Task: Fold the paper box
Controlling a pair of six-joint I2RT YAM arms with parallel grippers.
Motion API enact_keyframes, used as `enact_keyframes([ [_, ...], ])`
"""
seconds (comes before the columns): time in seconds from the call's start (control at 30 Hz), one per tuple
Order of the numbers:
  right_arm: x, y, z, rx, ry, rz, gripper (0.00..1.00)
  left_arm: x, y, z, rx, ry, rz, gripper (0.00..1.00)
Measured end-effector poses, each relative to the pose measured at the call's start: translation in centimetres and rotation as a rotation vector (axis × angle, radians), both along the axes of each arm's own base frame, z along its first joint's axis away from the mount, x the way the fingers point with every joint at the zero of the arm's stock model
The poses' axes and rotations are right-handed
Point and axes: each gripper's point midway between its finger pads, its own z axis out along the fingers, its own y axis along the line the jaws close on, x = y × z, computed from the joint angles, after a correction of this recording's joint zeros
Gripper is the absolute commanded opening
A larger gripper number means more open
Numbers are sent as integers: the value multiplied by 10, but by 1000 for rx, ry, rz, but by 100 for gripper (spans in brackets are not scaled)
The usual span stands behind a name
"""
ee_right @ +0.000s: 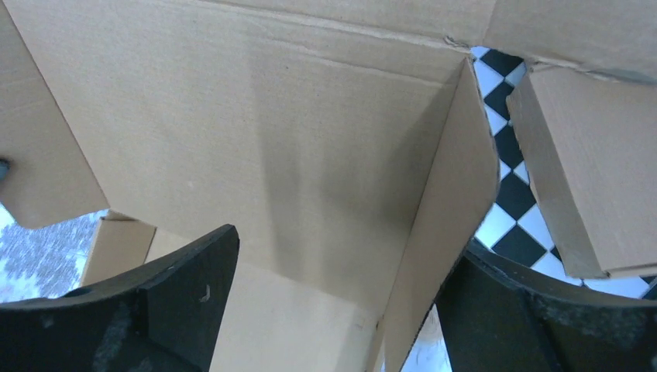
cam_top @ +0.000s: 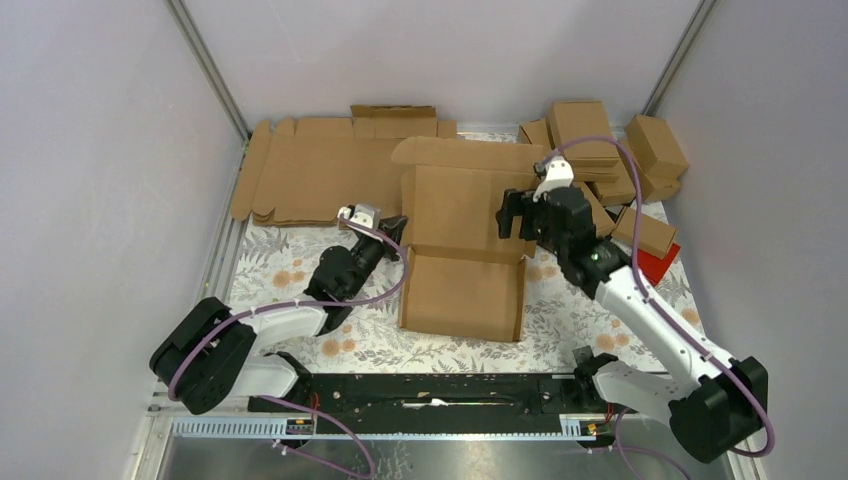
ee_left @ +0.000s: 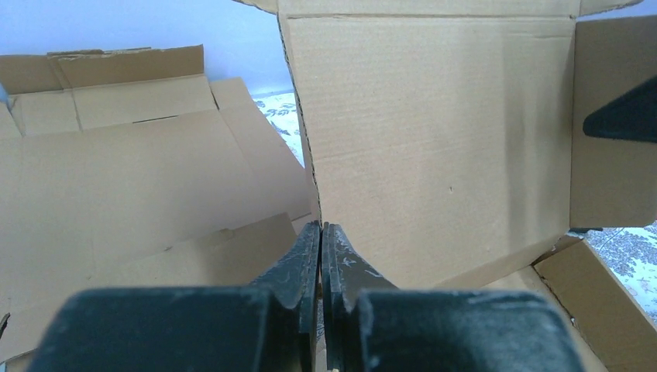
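At my far left the flat brown cardboard blanks (cam_top: 320, 170) lie spread over the back of the flower-patterned desk (cam_top: 290, 275), and their near edge runs just beside my left pincer (cam_top: 397, 222), so that arm has little room to swing outward. The left pincer is pressed together, its fingers (ee_left: 298, 267) meeting right at the lower left corner of the raised panel. I cannot tell whether a thin edge of cardboard is nipped between them. The brown corrugated paper box (cam_top: 465, 250) sits in the middle of the desk between my two arms. Its near panel lies flat toward me, its middle panel is tilted up and its far flap leans over behind. My right pincer (ee_right: 349, 310) is spread wide at the box's right edge, with the folded-in side flap (ee_right: 442, 232) standing between the jaws and nearer the right-hand one. I judge the step in hand is standing the side walls up. To do it well I would keep the left corner pinned, bring the right jaws onto that flap low down by its crease, and turn it along the score line, not pull it, since corrugated board buckles off the crease if pushed high up. To the right the pile of finished closed brown boxes (cam_top: 610, 150) crowds close behind my right arm, one of them just beside the flap, over a flat red piece (cam_top: 662, 262). The free room is on the near side, between the box and my bases.
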Motion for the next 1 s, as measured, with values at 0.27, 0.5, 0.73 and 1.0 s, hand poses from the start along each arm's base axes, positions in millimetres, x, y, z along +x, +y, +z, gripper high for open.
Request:
enact_keyframes([
  [0.27, -11, 2, 13, -16, 242, 42, 93, -5, 2, 11, -16, -40, -11, 0],
  [0.5, -17, -10, 6, -36, 328, 11, 93, -8, -1, 13, -15, -50, -31, 0],
  [0.73, 2, -30, 25, -27, 299, -83, 72, -9, -3, 14, -15, -52, -41, 0],
  [1.0, 3, -42, 22, -28, 315, -138, 16, -9, -3, 13, -10, -53, -42, 0],
])
